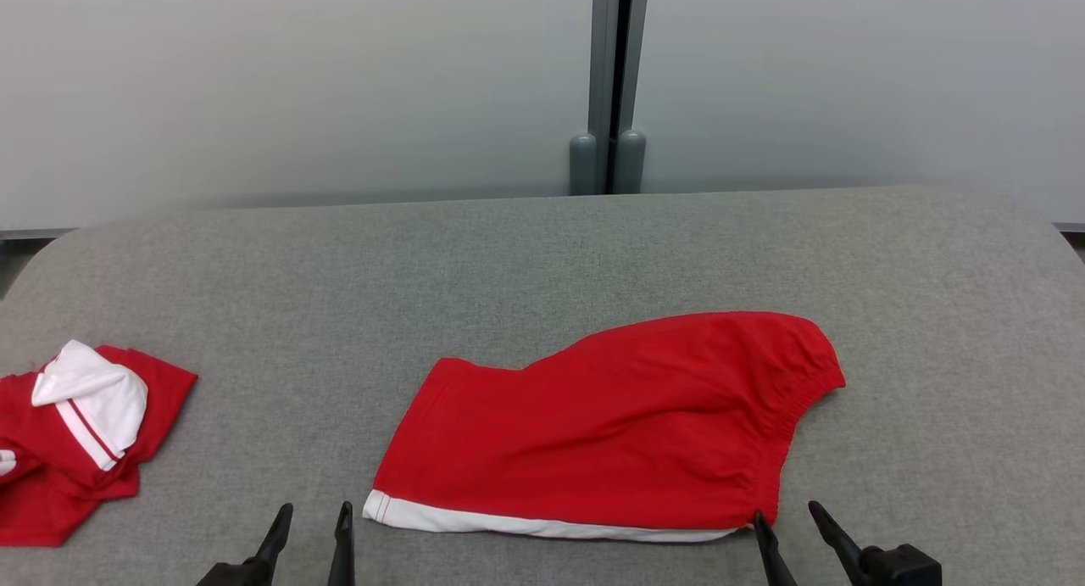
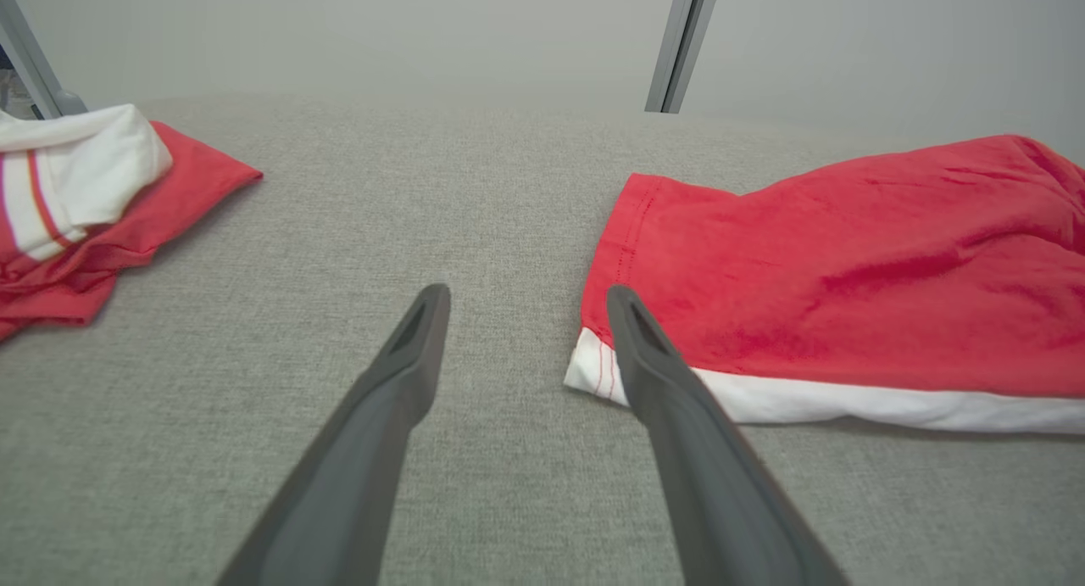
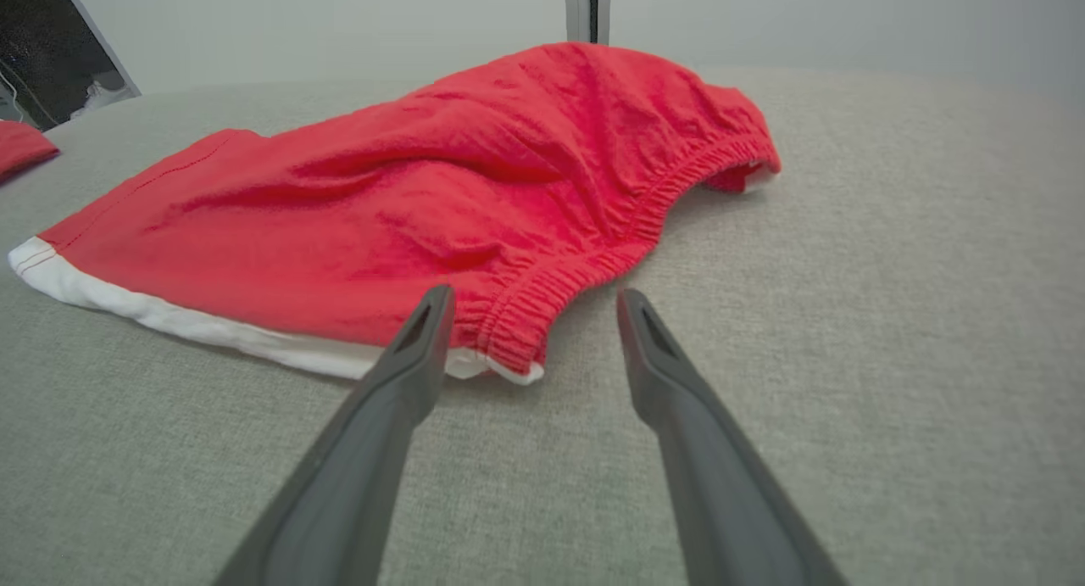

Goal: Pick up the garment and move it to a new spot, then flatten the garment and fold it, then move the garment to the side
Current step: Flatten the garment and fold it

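Shorts (image 1: 610,425) lie on grey table (image 1: 542,264), apparently folded once.

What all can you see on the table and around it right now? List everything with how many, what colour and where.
red shorts: one, red with a white band along the near edge, middle of the table, elastic waistband to the right
red and white garment: one, red with a white striped part, crumpled at the table's left edge
table: one, grey fabric-covered, under both garments
wall panels: two, pale grey, behind the table
post: one, grey, between the panels
left gripper: one, dark, open, by the shorts' near left corner
right gripper: one, dark, open, by the waistband's near corner
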Available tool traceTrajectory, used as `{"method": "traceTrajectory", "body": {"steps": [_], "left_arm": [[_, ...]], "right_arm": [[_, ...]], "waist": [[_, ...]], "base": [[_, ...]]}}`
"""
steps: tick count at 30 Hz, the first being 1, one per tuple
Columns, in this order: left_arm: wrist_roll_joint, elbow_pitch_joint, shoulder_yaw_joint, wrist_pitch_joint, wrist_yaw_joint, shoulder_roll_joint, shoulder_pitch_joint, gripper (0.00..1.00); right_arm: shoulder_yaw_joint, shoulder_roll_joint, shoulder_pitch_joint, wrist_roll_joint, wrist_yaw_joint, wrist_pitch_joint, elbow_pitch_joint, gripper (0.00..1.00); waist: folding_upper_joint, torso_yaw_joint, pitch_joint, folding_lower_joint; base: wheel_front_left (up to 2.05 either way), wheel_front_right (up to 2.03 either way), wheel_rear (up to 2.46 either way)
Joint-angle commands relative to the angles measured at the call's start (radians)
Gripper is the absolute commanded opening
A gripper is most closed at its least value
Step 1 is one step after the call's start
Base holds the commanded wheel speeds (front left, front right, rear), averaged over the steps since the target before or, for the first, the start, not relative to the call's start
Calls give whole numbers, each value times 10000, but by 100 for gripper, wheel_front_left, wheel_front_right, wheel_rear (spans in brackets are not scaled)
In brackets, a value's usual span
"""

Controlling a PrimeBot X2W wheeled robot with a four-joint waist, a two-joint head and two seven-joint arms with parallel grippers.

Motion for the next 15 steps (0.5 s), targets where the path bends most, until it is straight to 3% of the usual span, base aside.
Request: {"method": "traceTrajectory", "body": {"steps": [1,15], "left_arm": [[-45,-53,-96,-3,-13,45,21,100],[-530,-329,-498,-4,-13,558,-324,100]], "right_arm": [[-29,-39,-169,199,-1,-6,162,100],[139,-42,-883,1098,-1,-4,754,100]], "waist": [[1,61,69,0],[1,438,762,0]], "base": [[0,0,0],[0,0,0]]}}
